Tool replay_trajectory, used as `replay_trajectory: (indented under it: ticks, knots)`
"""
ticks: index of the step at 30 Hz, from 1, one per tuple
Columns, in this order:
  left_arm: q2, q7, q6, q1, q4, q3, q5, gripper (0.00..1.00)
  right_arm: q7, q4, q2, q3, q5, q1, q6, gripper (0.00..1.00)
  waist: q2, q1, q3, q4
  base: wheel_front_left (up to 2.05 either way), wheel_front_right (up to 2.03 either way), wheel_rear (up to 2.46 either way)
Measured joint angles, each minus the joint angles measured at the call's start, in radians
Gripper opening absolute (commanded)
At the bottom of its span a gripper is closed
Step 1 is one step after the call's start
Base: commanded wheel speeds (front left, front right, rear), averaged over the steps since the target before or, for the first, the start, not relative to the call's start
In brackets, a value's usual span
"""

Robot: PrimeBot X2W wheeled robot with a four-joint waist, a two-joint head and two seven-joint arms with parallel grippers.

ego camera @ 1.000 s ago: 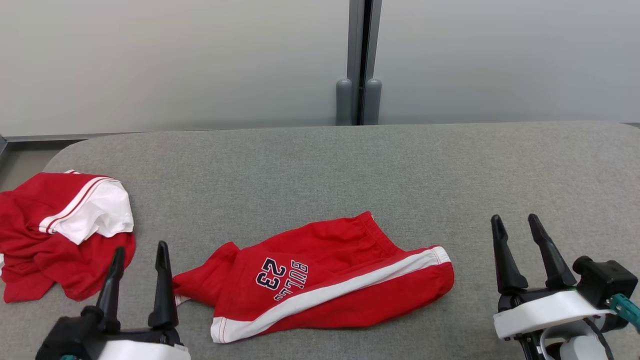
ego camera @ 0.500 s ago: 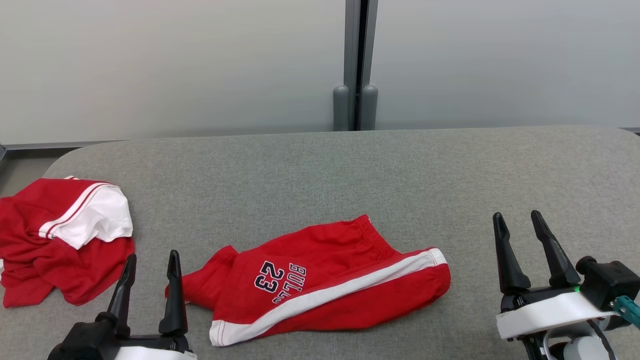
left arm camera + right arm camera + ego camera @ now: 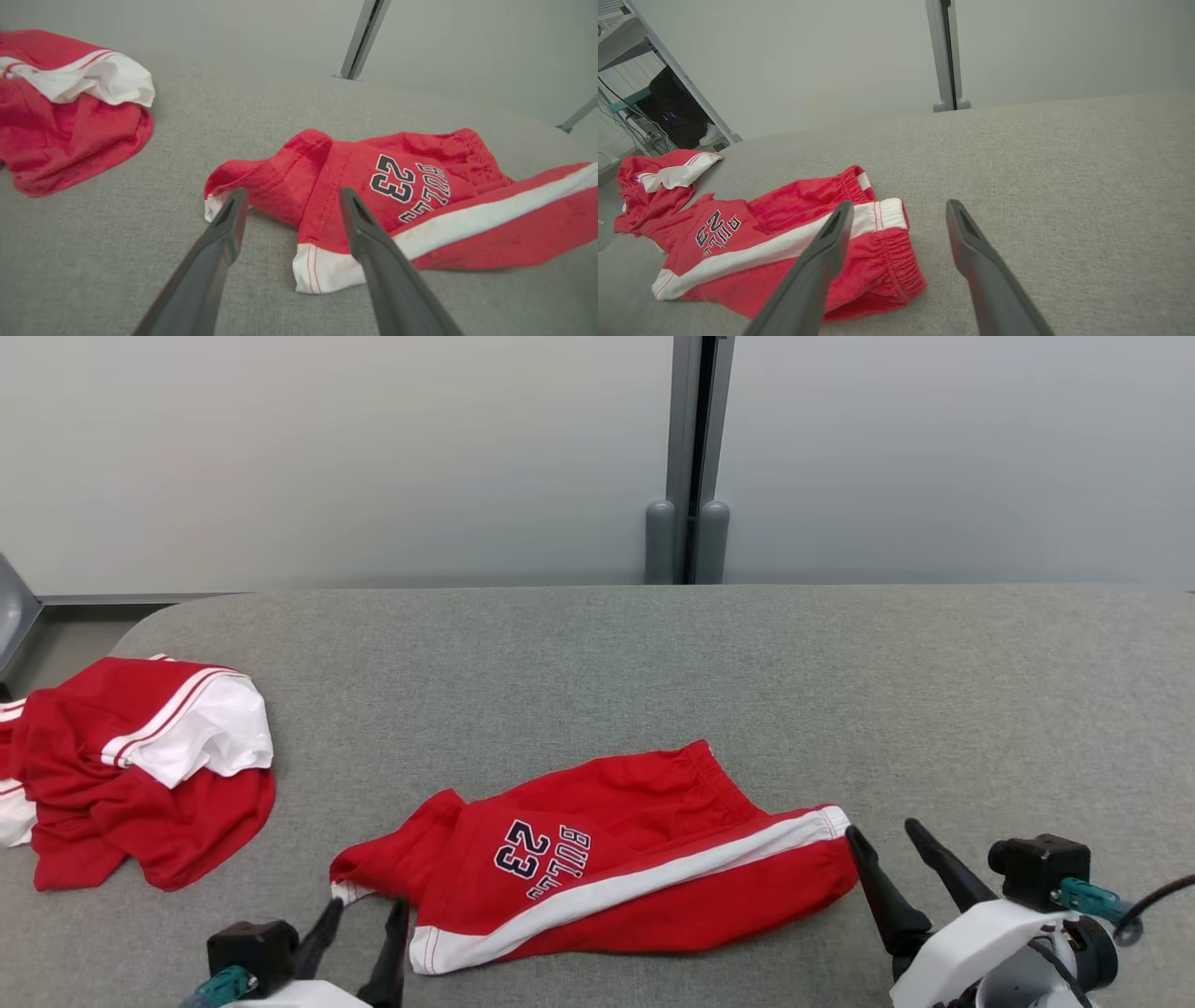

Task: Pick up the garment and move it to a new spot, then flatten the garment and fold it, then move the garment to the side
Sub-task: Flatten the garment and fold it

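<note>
left hand [image 3: 369, 905] and right hand [image 3: 880, 829], open wide and empty, have neared the shorts [image 3: 607, 859].

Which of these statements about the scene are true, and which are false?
1. The red shorts lie on the grey surface. True.
2. The left end effector is shut on the shorts. False: it is open and grips nothing.
3. A second red and white garment lies to the robot's left of the shorts. True.
4. The number printed on the shorts is 32. False: it reads 23.
5. The right end effector is open. True.
</note>
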Motion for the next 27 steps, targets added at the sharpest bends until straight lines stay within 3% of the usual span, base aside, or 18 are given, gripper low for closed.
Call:
replay_trajectory:
  ticks: [4,8,16,21,22,23,25,27]
  knots:
    - [0.014,0.174,-0.019,0.002,0.010,-0.037,-0.039,1.00,0.099,0.023,-0.027,0.042,0.036,-0.028,0.000,1.00,0.0000,0.0000,0.010,0.016,0.00,0.00,0.00]
    - [0.025,0.269,-0.039,-0.004,0.006,-0.074,-0.059,1.00,0.166,0.047,-0.042,0.051,0.047,-0.080,0.000,1.00,0.0000,0.0000,0.039,0.027,0.00,0.00,0.00]
    - [0.028,0.339,-0.061,-0.056,0.026,-0.126,-0.082,1.00,0.273,0.073,-0.044,0.077,0.086,-0.140,0.000,1.00,0.0000,0.0000,0.088,0.049,0.00,0.00,0.00]
    - [0.039,0.348,-0.062,-0.073,0.054,-0.136,-0.091,1.00,0.283,0.044,-0.054,0.103,0.123,-0.147,0.000,1.00,0.0000,0.0000,0.094,0.044,0.00,0.00,0.00]
    - [0.043,0.349,-0.062,-0.078,0.061,-0.136,-0.090,1.00,0.289,0.036,-0.058,0.111,0.134,-0.147,0.000,0.92,0.0000,0.0000,0.095,0.042,0.00,0.00,0.00]
    - [0.046,0.349,-0.062,-0.082,0.065,-0.135,-0.090,1.00,0.295,0.028,-0.062,0.120,0.145,-0.147,0.000,0.72,0.0000,0.0001,0.095,0.040,0.00,0.00,0.00]
    - [0.047,0.340,-0.062,-0.084,0.072,-0.130,-0.090,1.00,0.301,0.012,-0.071,0.133,0.161,-0.143,0.000,0.51,0.0000,0.0000,0.095,0.036,0.00,0.00,0.00]
    - [0.054,0.341,-0.060,-0.099,0.081,-0.126,-0.090,1.00,0.305,0.002,-0.082,0.136,0.169,-0.142,0.000,0.52,0.0000,0.0000,0.097,0.032,0.00,0.00,0.00]
